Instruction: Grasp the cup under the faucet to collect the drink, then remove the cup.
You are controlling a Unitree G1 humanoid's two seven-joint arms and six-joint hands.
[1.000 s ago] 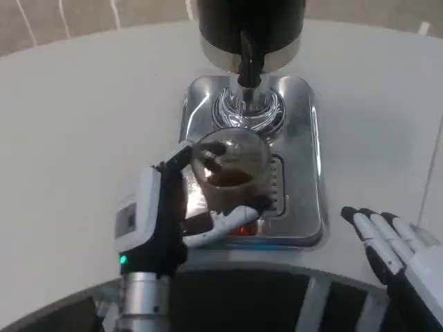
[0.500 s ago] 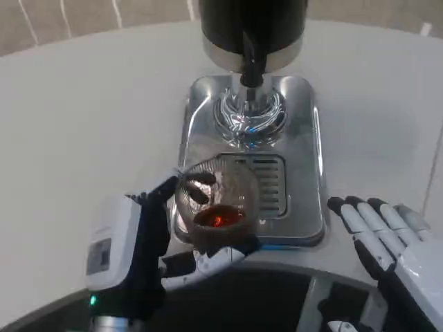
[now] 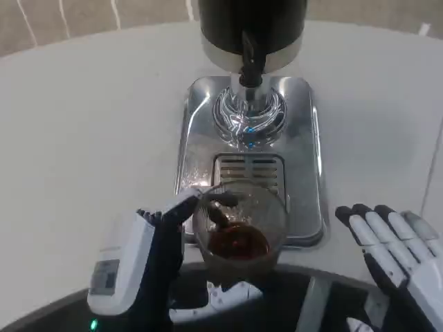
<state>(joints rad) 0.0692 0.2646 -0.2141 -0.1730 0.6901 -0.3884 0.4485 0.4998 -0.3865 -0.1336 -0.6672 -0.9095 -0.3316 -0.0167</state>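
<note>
The left hand [image 3: 149, 266] grasps the cup [image 3: 240, 227] of dark drink between thumb and fingers, over the tray's [image 3: 201, 124] near edge. The right hand [image 3: 394, 245] hovers above the table, fingers spread, holding nothing.

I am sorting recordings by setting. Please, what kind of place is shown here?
Probably a lab or demo drink station: a dispenser with a faucet over a steel drip tray on a white table. The left hand holds a cup of dark drink.
</note>
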